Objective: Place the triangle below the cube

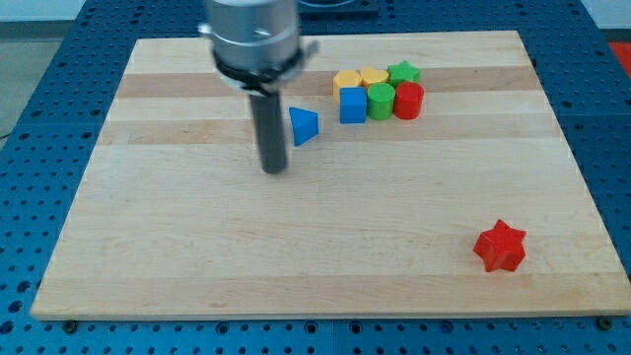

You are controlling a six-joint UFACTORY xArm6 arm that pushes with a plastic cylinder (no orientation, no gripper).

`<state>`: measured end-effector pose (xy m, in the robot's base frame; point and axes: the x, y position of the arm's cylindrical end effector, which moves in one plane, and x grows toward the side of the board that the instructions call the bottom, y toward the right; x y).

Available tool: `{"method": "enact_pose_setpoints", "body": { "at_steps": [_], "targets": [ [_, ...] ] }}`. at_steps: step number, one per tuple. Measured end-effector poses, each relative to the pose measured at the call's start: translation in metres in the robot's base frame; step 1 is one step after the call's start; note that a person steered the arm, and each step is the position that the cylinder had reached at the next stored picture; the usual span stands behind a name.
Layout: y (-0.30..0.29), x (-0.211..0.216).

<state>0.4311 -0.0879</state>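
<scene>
Here, my tip (273, 170) just left of blue triangle (303, 125), no legible writing.

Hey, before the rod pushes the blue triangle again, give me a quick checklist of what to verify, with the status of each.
1. My tip visible: ok.
2. My tip beside the blue triangle, on its left and lower: ok.
3. Tip touching triangle: no.
4. Blue triangle below the blue cube: not ok, it sits left of it.
5. Board under the cube free: ok.
6. Red star out of the way: ok, far at lower right.
</scene>
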Motion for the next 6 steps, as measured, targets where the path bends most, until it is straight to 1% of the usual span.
{"method": "enact_pose_setpoints", "body": {
  "at_steps": [1, 2, 3, 4, 5, 6],
  "targets": [
    [-0.032, -0.042],
    [-0.017, -0.064],
    [0.043, -0.047],
    [0.106, 0.004],
    [0.146, 0.035],
    [0.106, 0.035]
  ]
}}
